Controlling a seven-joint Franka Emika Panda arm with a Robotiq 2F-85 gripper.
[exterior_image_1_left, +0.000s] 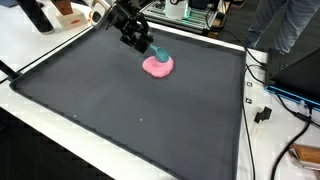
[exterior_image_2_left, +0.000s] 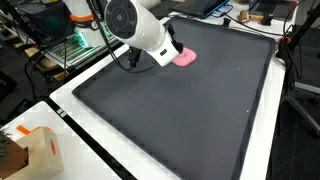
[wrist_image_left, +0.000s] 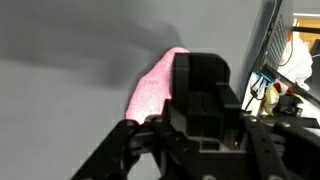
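A flat pink thing (exterior_image_1_left: 157, 68) lies on the black mat (exterior_image_1_left: 130, 110) near its far edge, and both exterior views show it (exterior_image_2_left: 187, 58). A small teal object (exterior_image_1_left: 160, 52) sits just over its upper edge. My gripper (exterior_image_1_left: 150, 46) comes down from the upper left and its tips meet that teal object. In the wrist view the fingers (wrist_image_left: 190, 90) look like one dark block, with my gripper (wrist_image_left: 205, 60) about half open. The pink thing (wrist_image_left: 155, 85) shows just left of them, and the teal object is hidden. The white arm (exterior_image_2_left: 140, 30) covers the gripper in an exterior view.
The mat has a raised black rim (exterior_image_1_left: 243, 110) on a white table. Cables and a plug (exterior_image_1_left: 264, 113) lie beside it. A cardboard box (exterior_image_2_left: 35, 150) stands at one table corner. Shelves and gear (exterior_image_2_left: 60, 45) crowd the edge by the arm.
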